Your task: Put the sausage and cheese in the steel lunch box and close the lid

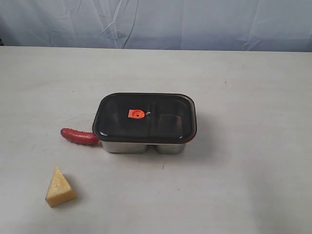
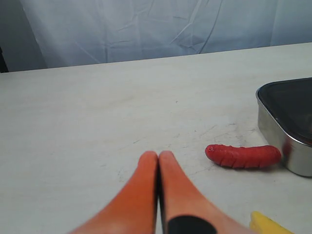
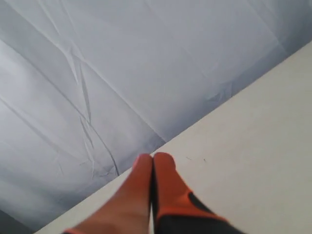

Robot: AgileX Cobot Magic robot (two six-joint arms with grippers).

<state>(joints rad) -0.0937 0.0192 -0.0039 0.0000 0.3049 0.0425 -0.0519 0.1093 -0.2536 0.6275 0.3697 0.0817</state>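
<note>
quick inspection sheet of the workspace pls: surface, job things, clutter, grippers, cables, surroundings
surface: pale matte table, faint scuffs
job's things: shiny rectangular steel lunch box with its dark translucent lid sitting on it; small red toy sausage lying by the box's left end in the exterior view; yellow cheese wedge apart, nearer the camera; both outside the box
clutter: nothing seen
grippers: left gripper shut, empty, raised above the table; right gripper shut, empty
cables: nothing seen
surroundings: creased pale blue cloth backdrop

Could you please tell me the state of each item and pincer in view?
steel lunch box, upright, covered.
lid, seated on the box.
sausage, lying outside, beside the box.
cheese, outside, on the table.
left pincer, shut, empty.
right pincer, shut, empty.
</note>
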